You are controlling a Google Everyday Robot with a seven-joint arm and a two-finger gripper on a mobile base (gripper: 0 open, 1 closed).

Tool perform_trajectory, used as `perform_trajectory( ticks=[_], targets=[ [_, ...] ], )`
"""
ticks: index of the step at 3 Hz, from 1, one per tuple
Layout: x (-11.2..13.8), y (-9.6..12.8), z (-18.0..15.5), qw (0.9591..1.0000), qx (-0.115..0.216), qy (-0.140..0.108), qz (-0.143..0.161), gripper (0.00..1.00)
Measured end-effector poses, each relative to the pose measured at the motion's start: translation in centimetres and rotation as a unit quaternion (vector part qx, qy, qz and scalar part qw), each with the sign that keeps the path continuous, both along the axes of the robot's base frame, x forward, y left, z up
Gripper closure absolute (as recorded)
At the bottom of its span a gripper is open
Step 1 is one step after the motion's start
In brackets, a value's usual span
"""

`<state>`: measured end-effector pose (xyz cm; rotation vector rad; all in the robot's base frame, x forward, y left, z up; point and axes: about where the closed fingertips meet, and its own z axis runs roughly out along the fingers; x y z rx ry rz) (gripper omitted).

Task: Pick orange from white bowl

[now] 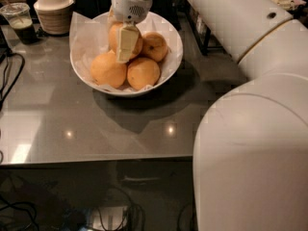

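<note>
**Gripper over the rear orange in the white bowl**
The orange (pixel 136 43) lies at 12 o'clock in the white bowl (pixel 177 42), behind three other oranges (pixel 108 69). The gripper (pixel 125 44) is directly on it; whether it is clamped cannot be told.

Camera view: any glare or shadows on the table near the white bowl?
Camera view: two small glints on the glossy table in front of the white bowl; soft shadow under and right of it; gripper low among the oranges, evenly lit.

The hand (pixel 125 41), down in the white bowl (pixel 174 57), hides much of the orange (pixel 112 36).
</note>
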<state>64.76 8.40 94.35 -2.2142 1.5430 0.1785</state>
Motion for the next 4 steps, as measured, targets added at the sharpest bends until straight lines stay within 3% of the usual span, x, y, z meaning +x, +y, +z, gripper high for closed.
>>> perform_trajectory(
  ticks=[1, 2, 4],
  targets=[
    [0.0, -0.1, 0.2, 1.0000, 0.001, 0.000, -0.002, 1.00],
    [-0.9, -0.1, 2.1, 0.9996, -0.001, -0.025, -0.016, 1.00],
    [-3.0, 0.2, 9.3, 0.9926, -0.007, -0.117, -0.031, 1.00]
  ],
)
